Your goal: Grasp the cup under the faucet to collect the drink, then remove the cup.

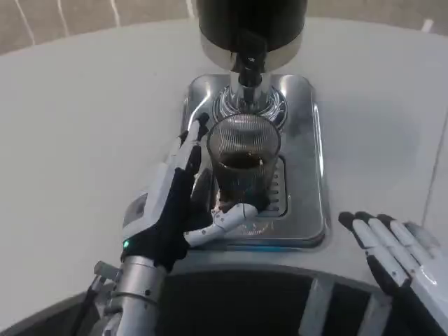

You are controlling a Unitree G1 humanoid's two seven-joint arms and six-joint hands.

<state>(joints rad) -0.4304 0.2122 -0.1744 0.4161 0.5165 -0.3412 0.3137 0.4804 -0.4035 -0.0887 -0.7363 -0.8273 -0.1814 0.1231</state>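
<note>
Right hand (395, 255), nearest, held above the table (84, 126): fingers spread flat, holding nothing, well apart from the tray. Left hand (175, 206): fingers (190, 150) upright along the cup's left side, thumb (227, 222) curled across its base; whether actually gripping, cannot tell. Cup (243, 164), between those fingers and thumb: clear ribbed glass, upright, dark drink inside. Tray (308, 175), beneath: shiny metal, slotted. Faucet (248, 66), beyond the fingertips, above the rim: black. No readable writing.

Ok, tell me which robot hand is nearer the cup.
Left. The left robot hand is wrapped around the cup on the drip tray; the right robot hand is held open above the table, off to the cup's right.
</note>
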